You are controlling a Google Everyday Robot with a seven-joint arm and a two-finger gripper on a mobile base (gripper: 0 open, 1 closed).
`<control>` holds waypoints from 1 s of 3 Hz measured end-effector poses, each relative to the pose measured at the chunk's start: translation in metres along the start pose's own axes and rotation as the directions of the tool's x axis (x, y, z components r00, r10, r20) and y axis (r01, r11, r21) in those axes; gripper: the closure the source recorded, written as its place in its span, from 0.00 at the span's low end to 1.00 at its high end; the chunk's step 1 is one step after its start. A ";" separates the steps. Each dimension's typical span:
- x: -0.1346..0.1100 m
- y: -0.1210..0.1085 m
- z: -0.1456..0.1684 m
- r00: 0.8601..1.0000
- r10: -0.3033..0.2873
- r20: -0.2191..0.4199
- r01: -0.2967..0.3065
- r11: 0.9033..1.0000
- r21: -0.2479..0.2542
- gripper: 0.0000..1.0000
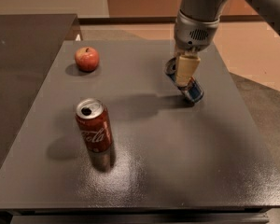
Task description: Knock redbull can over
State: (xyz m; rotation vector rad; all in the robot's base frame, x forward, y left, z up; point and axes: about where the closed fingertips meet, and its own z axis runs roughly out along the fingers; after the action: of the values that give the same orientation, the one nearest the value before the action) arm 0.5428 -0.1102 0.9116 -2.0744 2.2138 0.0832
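The redbull can (193, 92), slim and blue-and-silver, leans steeply on the grey table (177, 162) at the right rear, its top to the left and its base low at the right. My gripper (185, 72) comes down from above and is opening around the can's middle. Its cream finger (186, 68) covers the front of the can, and the other finger is hidden behind it.
A red cola can (94, 128) stands upright, opened, at the front left. A red apple (87, 59) lies at the rear left. A dark counter (23, 36) adjoins the table's left side. The floor drops away to the right.
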 end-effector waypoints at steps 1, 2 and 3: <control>-0.001 0.001 0.017 0.999 -0.026 -0.042 0.025 0.999 -0.028 0.38; -0.006 -0.006 0.018 0.999 -0.027 -0.025 0.027 1.000 0.002 0.14; -0.010 -0.012 0.018 1.000 -0.028 -0.012 0.028 0.999 0.025 0.00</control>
State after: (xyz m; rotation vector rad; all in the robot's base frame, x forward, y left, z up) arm 0.5560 -0.0991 0.8949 -2.0974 2.1803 0.0408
